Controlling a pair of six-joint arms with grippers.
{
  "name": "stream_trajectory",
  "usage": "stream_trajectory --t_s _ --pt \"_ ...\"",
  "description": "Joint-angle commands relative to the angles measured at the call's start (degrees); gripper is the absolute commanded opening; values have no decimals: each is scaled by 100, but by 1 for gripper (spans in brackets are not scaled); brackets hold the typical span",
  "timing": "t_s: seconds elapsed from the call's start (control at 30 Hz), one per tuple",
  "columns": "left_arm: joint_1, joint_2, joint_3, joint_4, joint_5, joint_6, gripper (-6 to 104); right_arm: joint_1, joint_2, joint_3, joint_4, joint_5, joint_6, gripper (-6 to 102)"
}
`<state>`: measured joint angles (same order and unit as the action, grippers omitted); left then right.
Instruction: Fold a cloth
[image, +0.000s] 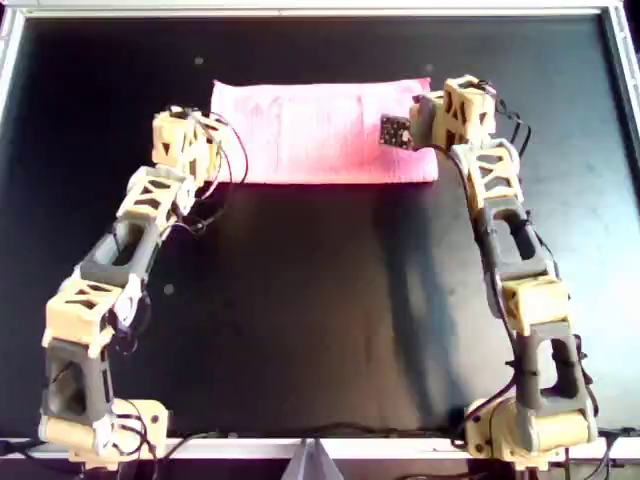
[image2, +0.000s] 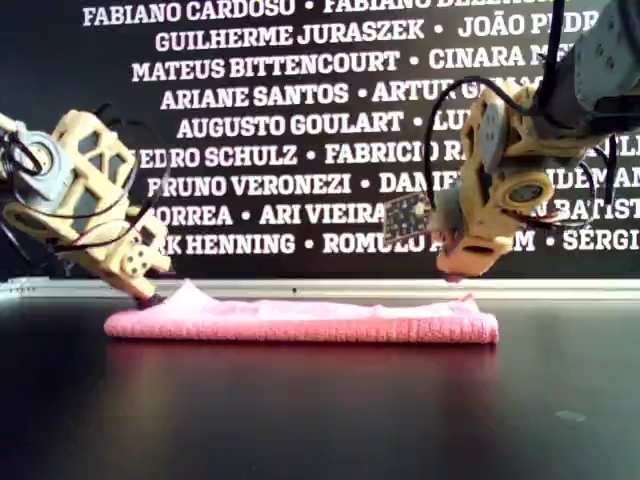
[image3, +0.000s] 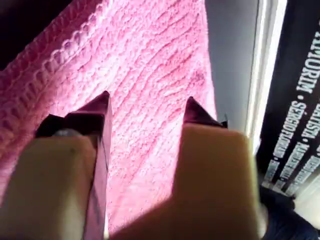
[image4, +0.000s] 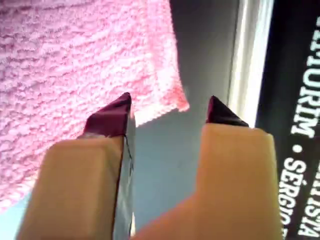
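The pink cloth (image: 320, 135) lies folded into a long flat rectangle at the far middle of the black table; it also shows in the exterior view (image2: 300, 322). My first gripper (image3: 148, 100) is open, its fingertips just above the cloth's (image3: 150, 60) surface, at the cloth's left end in the overhead view (image: 205, 140) and low by that end in the exterior view (image2: 150, 295). My second gripper (image4: 170, 99) is open and holds nothing. It hovers over the cloth's (image4: 65, 60) far right corner in the overhead view (image: 425, 110) and a little above it in the exterior view (image2: 455, 272).
The black table (image: 320, 300) has a white raised rim (image: 300, 10) just behind the cloth. A black banner with white names (image2: 300, 130) stands behind the rim. A small circuit board (image: 393, 130) hangs from the second arm's wrist over the cloth.
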<state>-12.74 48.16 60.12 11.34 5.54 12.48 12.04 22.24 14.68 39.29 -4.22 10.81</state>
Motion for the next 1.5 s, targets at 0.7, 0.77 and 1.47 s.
stream_trajectory --t_s 0.7,0.77,1.47 --pt "132 11918 8112 -26 -35 -53 50 -756 6117 -9 5361 53 -589 60" --pt "132 12331 8191 -26 -35 -62 50 -765 6662 475 5361 44 -580 60" --pt "132 12639 9571 1204 -35 -809 52 -905 13324 11531 413 62 -1793 60"
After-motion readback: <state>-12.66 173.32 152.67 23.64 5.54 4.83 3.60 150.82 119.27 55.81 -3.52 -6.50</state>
